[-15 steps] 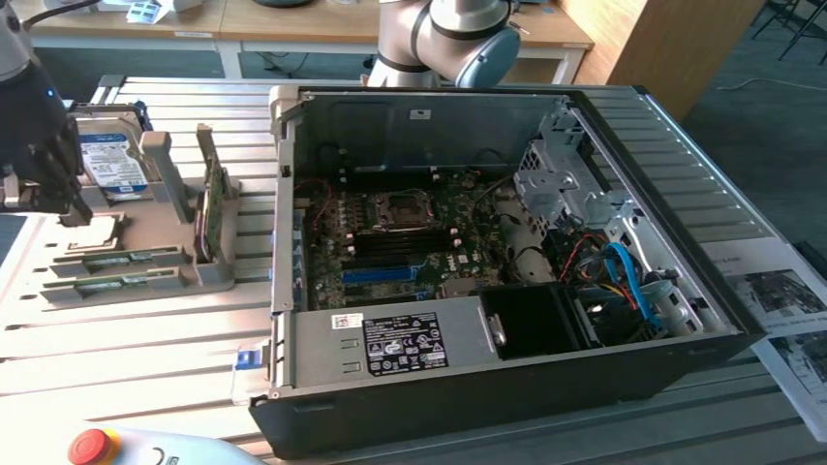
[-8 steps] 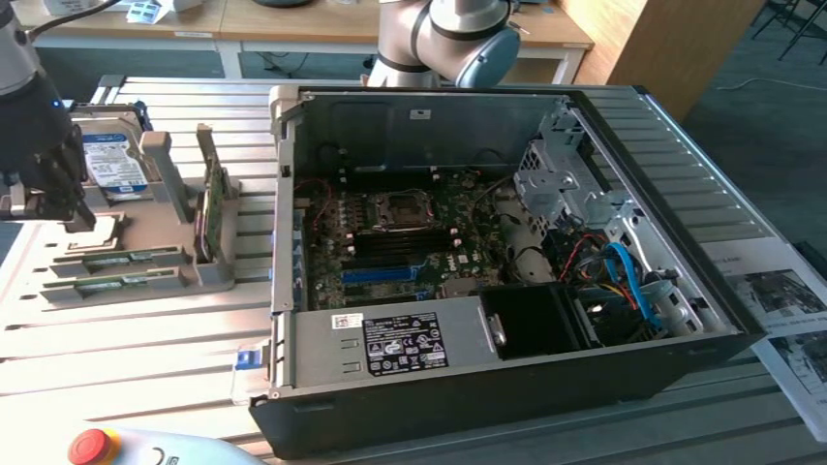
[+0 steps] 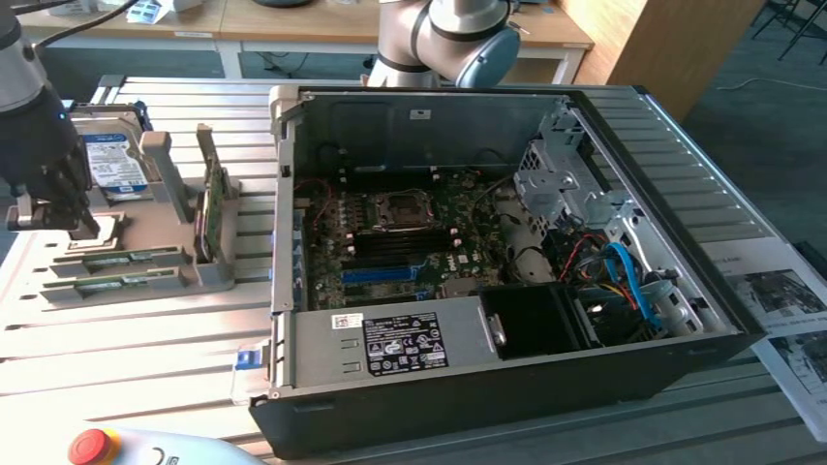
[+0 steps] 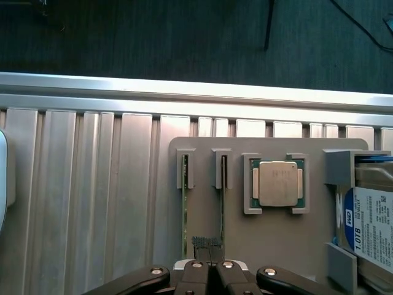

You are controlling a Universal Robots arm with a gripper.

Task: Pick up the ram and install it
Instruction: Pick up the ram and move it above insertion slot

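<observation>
Gripper is fully shut, pads pressed together, nothing between them. It hangs low over the grey parts fixture, which in the exterior view sits at 9 o'clock from the open PC case.

Two green sticks stand on edge in the fixture's slots, side by side. I take the ram to be the one next to the CPU. The other stick is one slot further from the CPU. The closed tips sit over the gap between the two sticks, nearer the ram and a few cm above its top edge.

Key relation: in the exterior view the ram's long axis runs approx 3-to-9 o'clock. The jaws' closing line crosses that axis, so the fingers would close on its flat faces, not its ends. The tips are near mid-length of the stick, not at one end.

The ram is in its slot, not lifted. The motherboard lies in the case, well apart at approx 3 o'clock from the fixture.
</observation>
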